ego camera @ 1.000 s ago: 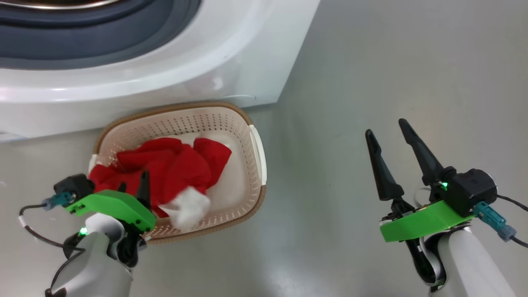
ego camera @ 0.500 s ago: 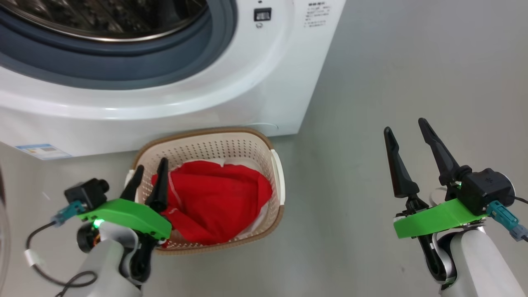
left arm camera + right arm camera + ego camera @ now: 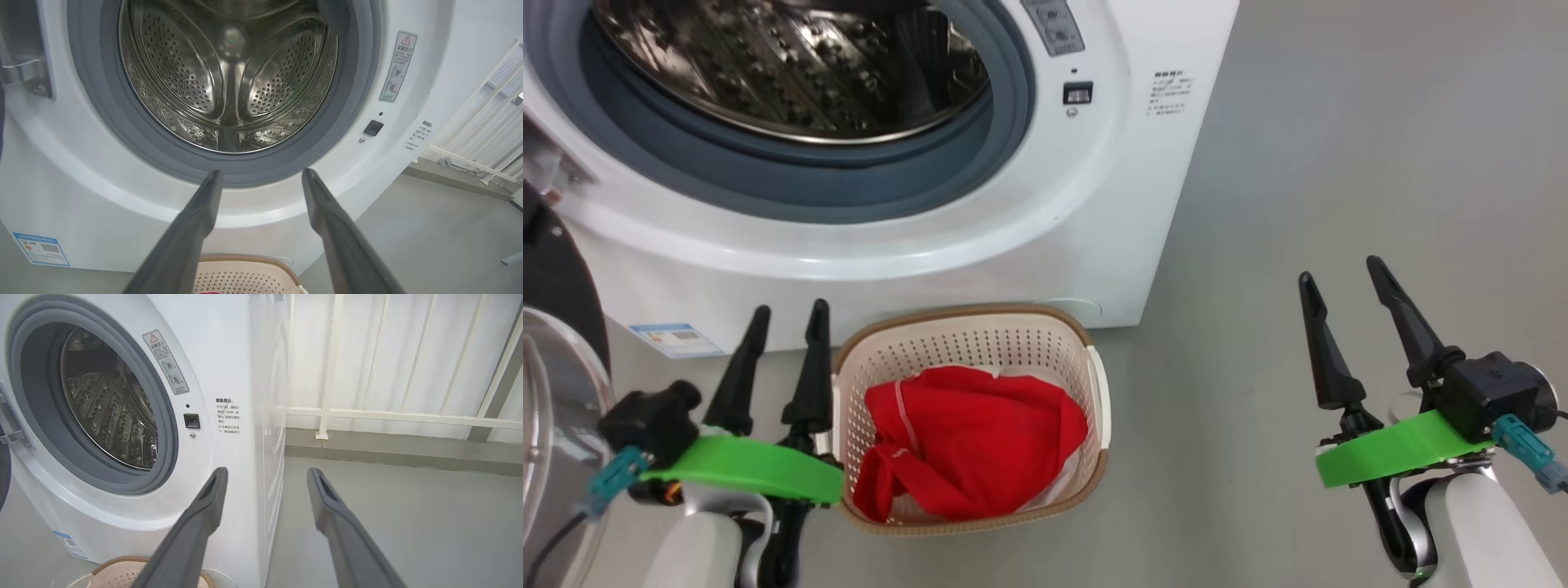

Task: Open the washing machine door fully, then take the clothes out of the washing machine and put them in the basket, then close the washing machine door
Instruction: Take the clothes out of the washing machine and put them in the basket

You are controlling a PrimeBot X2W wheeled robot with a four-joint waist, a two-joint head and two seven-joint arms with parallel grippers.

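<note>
The washing machine [image 3: 1094, 212] stands with its steel drum [image 3: 792, 73] bare. Its door [image 3: 560, 294] hangs swung open at the far left. On the floor in front sits the basket [image 3: 968, 347], and the red clothes [image 3: 972, 437] lie heaped inside it. My left gripper [image 3: 789, 310] is open and holds nothing, just left of the basket's rim. The left wrist view looks between the open left gripper [image 3: 261, 173] into the drum [image 3: 229, 73], with the basket [image 3: 245, 263] below. My right gripper [image 3: 1341, 271] is open over the floor, well right of the basket. It shows likewise in the right wrist view [image 3: 265, 471].
Grey floor [image 3: 1339, 147] stretches to the right of the machine. A white railing [image 3: 392, 416] backed by pale sheeting runs along the wall behind. The door hinge [image 3: 28, 75] sits left of the grey rubber ring [image 3: 102, 118]. A blue label [image 3: 41, 248] marks the machine's lower left.
The head camera has tilted up, so more of the drum shows. My left gripper has come away from the clothes in the basket to its left side, still open. The clothes have settled.
</note>
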